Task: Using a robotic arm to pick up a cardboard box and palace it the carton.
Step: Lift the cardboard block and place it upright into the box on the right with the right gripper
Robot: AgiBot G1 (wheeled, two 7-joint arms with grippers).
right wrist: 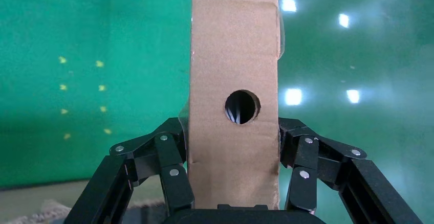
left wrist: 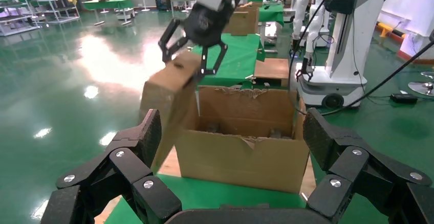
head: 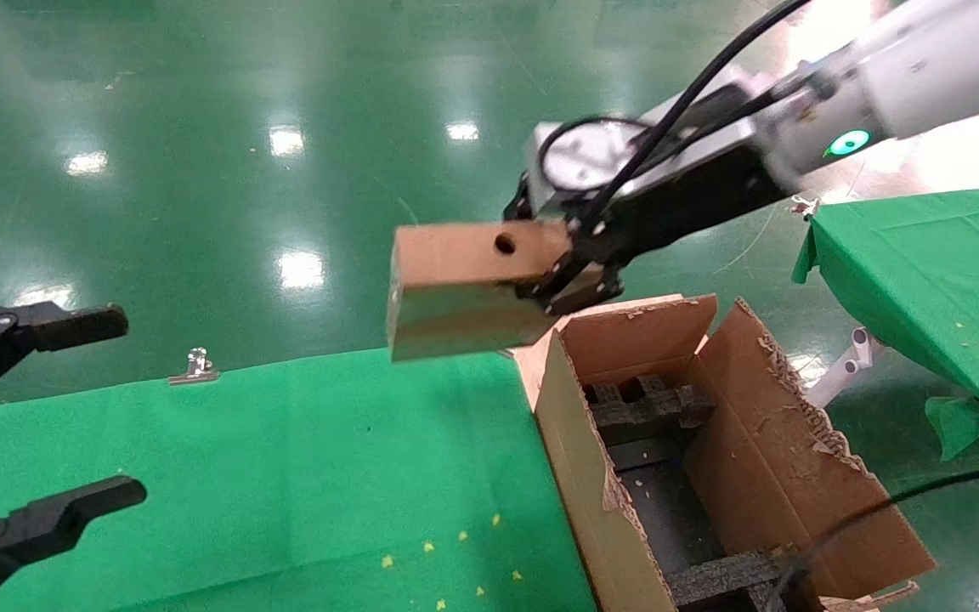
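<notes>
The white robotic arm (head: 923, 68) is being cut off by the upper right corner of the head view and is being blurred along its length. The carton (head: 761, 442) is being cropped by the bottom edge at lower right, and its floor is being largely hidden by black foam inserts (head: 651, 408). The cardboard box (right wrist: 234, 55) is being cut by the top edge of the right wrist view, its lower end being covered by the right gripper (right wrist: 234, 173). The left gripper (head: 22, 425) is being cut off at the left edge of the head view
</notes>
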